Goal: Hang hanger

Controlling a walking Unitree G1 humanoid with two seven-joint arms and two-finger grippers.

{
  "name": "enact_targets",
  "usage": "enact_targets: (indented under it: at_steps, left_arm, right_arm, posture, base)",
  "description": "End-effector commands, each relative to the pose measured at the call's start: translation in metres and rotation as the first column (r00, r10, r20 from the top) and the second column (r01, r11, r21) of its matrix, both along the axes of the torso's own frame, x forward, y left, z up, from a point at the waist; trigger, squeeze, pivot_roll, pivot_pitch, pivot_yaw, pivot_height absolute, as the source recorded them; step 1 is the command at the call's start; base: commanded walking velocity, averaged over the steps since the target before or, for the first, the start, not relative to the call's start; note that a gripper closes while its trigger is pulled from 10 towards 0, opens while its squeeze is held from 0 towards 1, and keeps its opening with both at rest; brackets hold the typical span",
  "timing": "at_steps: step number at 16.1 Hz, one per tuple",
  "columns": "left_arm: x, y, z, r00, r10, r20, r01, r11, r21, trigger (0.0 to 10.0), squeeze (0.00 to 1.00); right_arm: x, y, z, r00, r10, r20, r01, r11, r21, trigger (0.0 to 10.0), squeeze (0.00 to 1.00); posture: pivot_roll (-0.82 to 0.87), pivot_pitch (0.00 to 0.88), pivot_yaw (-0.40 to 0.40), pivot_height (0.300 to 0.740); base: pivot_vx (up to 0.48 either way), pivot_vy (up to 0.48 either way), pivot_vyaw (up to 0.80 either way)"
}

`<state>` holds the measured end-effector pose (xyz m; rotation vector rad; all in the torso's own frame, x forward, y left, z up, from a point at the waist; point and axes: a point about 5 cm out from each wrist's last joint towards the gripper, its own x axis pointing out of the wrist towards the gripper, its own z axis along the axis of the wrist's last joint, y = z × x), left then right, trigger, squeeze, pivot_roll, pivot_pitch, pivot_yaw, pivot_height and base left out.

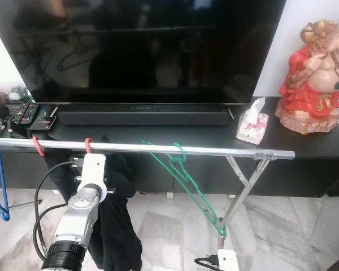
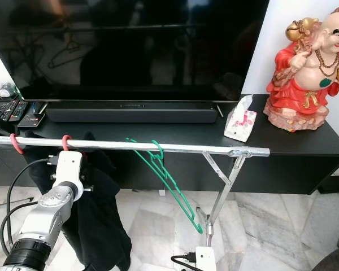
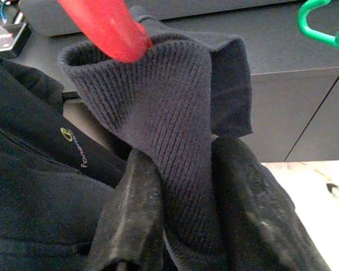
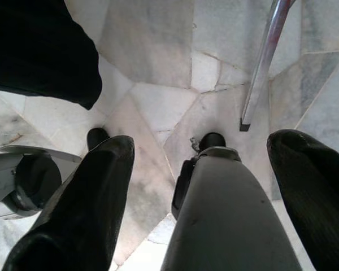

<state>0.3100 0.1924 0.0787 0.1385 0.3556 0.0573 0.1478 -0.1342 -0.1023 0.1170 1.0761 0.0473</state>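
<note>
Red plastic hanger hook point(image 1: 88, 144) sits over the silver metal rail point(image 1: 158, 148), carrying a dark knitted garment point(image 3: 175, 141). The left pincer point(image 3: 186, 226) pinches the ribbed collar, probably steadying it; the right pincer point(image 4: 209, 186) hangs open, empty, above the floor.

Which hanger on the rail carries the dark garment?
The red hanger nearest the left claw. Its hook sits over the rail, and the claw grips the dark garment on it. The green hanger hangs bare.
</note>
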Motion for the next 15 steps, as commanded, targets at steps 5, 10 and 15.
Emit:
enact_targets:
  at_steps: [5,10,15]
  left_arm:
    - [-0.003,0.001,0.003,0.999,-0.028,0.020,0.027,0.999,0.044,0.0,0.00]
    - [-0.013,0.011,-0.001,0.999,-0.014,0.048,0.010,0.997,0.075,0.0,0.00]
    - [-0.018,0.011,0.019,0.969,-0.023,0.247,0.015,0.999,0.031,0.0,0.00]
  right_arm:
    - [0.007,0.006,0.003,1.000,0.009,0.007,-0.009,1.000,0.001,10.0,0.00]
    - [0.010,-0.039,0.006,1.000,-0.010,0.026,0.011,1.000,-0.025,10.0,0.00]
    - [0.002,-0.064,0.006,1.000,-0.025,0.019,0.026,0.999,-0.040,10.0,0.00]
  posture:
    - [-0.06,0.000,-0.014,0.740]
    - [-0.06,0.000,-0.013,0.740]
    - [-0.06,0.000,-0.015,0.740]
  base:
    - [0.000,0.000,0.00]
    - [0.000,0.000,0.00]
    - [0.000,0.000,0.00]
